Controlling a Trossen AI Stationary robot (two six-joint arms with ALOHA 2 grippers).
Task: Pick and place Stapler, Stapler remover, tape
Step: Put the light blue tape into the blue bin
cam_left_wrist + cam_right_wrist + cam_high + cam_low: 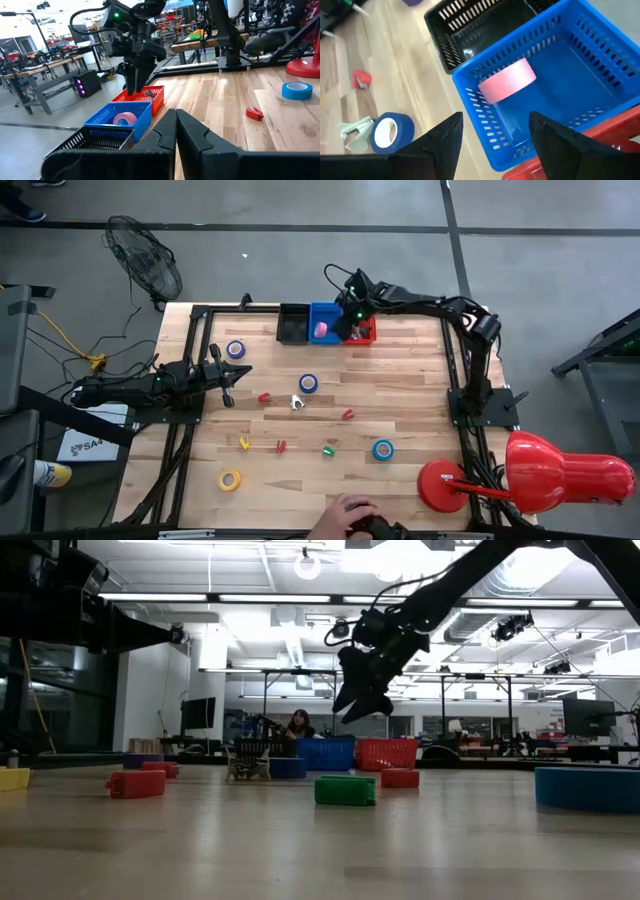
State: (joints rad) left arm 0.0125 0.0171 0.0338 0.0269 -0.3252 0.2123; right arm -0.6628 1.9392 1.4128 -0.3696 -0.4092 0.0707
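Tape: pink roll lies in blue basket, far centre. Light, stiff ring, slick sides; pinch across rim. Left gripper pinched closed, empty, far left. Right gripper part open, empty, above baskets.

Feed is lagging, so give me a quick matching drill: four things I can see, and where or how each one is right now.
Things:
1. pink tape roll
2. right gripper
3. left gripper
4. yellow tape roll

States:
a. shut, at the table's left side
b. on the bare wood
c. inside the blue basket
d. open, above the baskets

Pairs: 1-c, 2-d, 3-a, 4-b
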